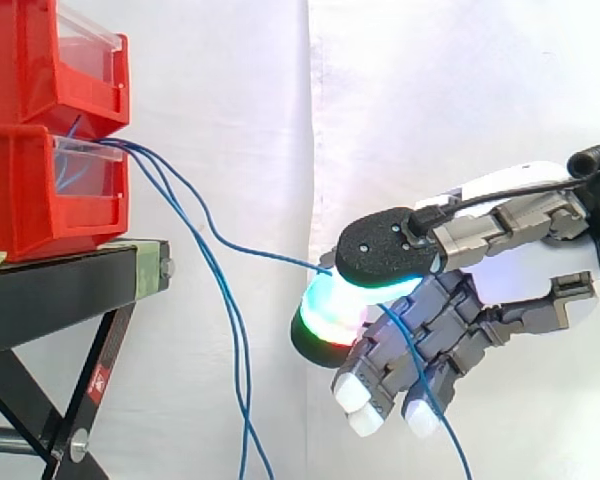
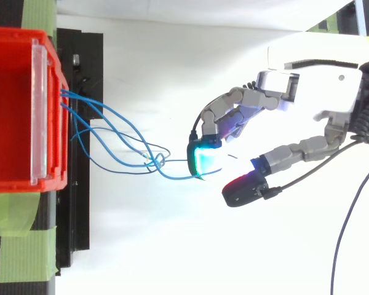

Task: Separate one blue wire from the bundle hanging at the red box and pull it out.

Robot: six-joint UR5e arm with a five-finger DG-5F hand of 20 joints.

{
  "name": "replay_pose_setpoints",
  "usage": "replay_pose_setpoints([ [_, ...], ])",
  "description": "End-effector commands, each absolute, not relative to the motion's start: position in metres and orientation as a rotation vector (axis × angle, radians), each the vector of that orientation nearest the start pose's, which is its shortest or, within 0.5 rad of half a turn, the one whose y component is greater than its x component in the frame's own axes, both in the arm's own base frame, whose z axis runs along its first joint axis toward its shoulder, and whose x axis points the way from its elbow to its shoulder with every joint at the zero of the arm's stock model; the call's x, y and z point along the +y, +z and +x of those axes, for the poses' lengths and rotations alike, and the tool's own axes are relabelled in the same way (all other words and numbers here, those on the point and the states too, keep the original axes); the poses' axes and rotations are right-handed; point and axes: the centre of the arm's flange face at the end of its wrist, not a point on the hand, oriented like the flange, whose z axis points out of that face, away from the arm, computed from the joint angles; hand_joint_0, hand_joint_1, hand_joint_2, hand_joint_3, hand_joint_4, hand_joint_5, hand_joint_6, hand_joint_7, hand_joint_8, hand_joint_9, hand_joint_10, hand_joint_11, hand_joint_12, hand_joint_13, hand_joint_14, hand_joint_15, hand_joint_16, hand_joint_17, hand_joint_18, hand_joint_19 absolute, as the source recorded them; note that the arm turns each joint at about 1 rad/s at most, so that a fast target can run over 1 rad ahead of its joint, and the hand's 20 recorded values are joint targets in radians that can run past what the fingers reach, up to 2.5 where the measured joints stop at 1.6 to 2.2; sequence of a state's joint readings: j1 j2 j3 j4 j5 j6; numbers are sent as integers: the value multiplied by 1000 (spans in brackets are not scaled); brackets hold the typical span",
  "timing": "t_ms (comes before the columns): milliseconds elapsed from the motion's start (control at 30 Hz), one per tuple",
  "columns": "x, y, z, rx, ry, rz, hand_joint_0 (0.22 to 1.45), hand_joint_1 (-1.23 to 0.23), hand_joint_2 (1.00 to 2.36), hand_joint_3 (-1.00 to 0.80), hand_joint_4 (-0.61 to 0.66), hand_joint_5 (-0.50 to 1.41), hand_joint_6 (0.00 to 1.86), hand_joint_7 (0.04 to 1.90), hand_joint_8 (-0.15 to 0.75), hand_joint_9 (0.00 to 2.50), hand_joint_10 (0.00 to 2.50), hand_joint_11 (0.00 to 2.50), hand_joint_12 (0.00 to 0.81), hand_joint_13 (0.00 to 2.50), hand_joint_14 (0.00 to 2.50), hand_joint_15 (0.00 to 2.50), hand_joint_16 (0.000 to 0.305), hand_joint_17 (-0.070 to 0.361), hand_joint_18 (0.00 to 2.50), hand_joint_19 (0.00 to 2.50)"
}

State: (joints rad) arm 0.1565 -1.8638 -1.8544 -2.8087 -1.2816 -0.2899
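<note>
Several blue wires (image 1: 236, 345) come out of the lower red bin (image 1: 30, 195) and hang down beside the stand. One blue wire (image 1: 260, 252) is drawn away from the bundle (image 2: 111, 144), running rightwards to my hand (image 1: 525, 270). The hand sits well right of the bin and is shut on this wire, which is pinched between a black pad above and a green and red glowing pad (image 1: 325, 325) below. Past the pinch, the wire trails down through the curled fingers to the bottom edge. From above, the wire (image 2: 172, 177) ends at the cyan glowing pad (image 2: 206, 161) of the hand (image 2: 320, 92).
Two red bins are stacked on a black stand (image 1: 60, 285) at the left, and the upper bin (image 1: 40, 60) has a clear front. Green tape (image 2: 18, 246) marks the stand near the bin (image 2: 12, 110). A white curtain hangs behind.
</note>
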Motion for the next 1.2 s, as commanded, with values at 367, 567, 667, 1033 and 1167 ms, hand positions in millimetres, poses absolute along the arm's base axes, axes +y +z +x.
replay_pose_setpoints([
  [367, -79, 236, 539, 1460, 753, 1169, 522, -837, 1220, -93, -217, -70, 876, 1078, 344, 772, 9, 377, 488, 604, 8, 454, 68, 154, 748, 442],
  [567, -79, 236, 539, 1460, 753, 1169, 518, -836, 1230, -88, -212, -69, 876, 1076, 336, 753, 7, 324, 491, 619, 10, 465, 69, 154, 755, 434],
  [667, -79, 236, 539, 1460, 753, 1169, 515, -835, 1238, -87, -213, -70, 878, 1064, 339, 749, 7, 315, 492, 630, 9, 470, 69, 154, 766, 431],
  [1033, -79, 236, 539, 1459, 752, 1170, 512, -836, 1249, -96, -219, -70, 879, 1061, 334, 737, 8, 336, 487, 639, 10, 477, 68, 152, 783, 427],
  [1167, -78, 236, 540, 1459, 754, 1168, 512, -836, 1249, -98, -219, -70, 879, 1059, 331, 739, 8, 354, 486, 640, 10, 477, 67, 151, 780, 427],
])
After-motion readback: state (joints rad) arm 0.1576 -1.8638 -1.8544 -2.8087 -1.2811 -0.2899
